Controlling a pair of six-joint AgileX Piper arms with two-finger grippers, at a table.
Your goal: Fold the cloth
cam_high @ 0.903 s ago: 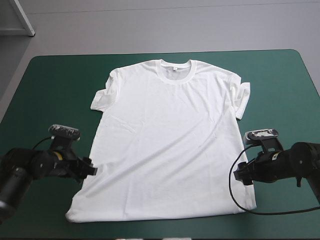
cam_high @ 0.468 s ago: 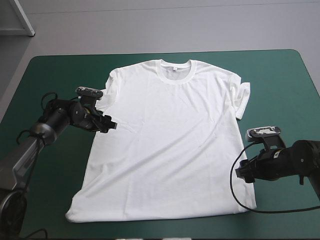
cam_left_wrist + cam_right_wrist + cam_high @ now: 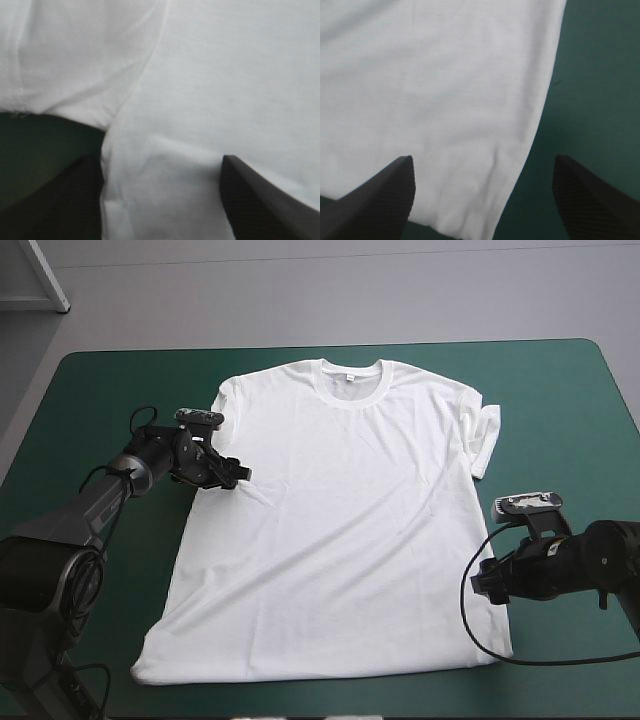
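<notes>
The white T-shirt (image 3: 335,520) lies spread flat, collar toward the far edge, hem near the front. My left gripper (image 3: 238,475) is low over the shirt's left side just under the left sleeve. It stands open in the left wrist view (image 3: 160,200), with shirt cloth (image 3: 225,85) and the sleeve seam between and ahead of its fingers. My right gripper (image 3: 482,588) hovers at the shirt's right edge near the hem. It too is open (image 3: 482,200), the shirt's side edge (image 3: 470,100) running between its fingers.
Bare teal-green cover (image 3: 100,400) surrounds the shirt on all sides. The right sleeve (image 3: 484,435) is folded over itself. A pale table corner (image 3: 40,280) shows beyond the far left.
My left arm swung from the shirt's lower left edge toward the far side, up to the left sleeve, and moved inward onto the cloth. The right arm barely moved.
</notes>
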